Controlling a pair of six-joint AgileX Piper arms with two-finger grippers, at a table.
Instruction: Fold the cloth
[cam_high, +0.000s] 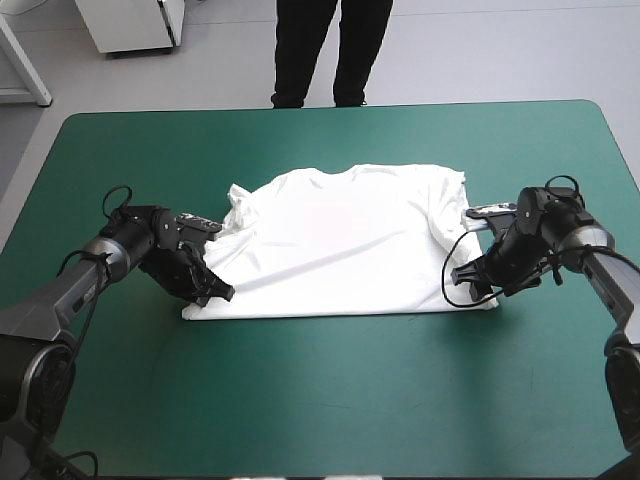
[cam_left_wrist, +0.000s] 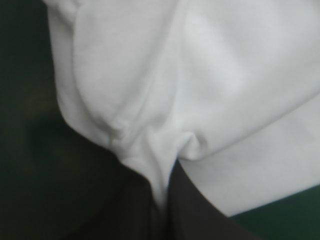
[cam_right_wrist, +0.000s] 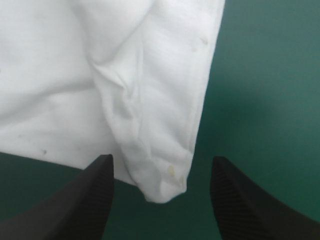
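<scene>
The white T-shirt (cam_high: 345, 240) lies spread on the teal-green cover in the middle of the table, collar toward the far edge. My left gripper (cam_high: 212, 290) is low at the shirt's near left corner, shut on a pinched fold of the T-shirt (cam_left_wrist: 150, 165) that bunches up between its fingers (cam_left_wrist: 200, 210). My right gripper (cam_high: 478, 290) stands open at the shirt's near right corner. That rounded corner of the T-shirt (cam_right_wrist: 160, 180) lies between its two fingers (cam_right_wrist: 90, 200) without touching them.
Bare teal-green cover (cam_high: 340, 400) runs from the shirt's hem to the near edge, and more lies on both sides. The shirt's left sleeve (cam_high: 238, 205) is crumpled behind the left gripper.
</scene>
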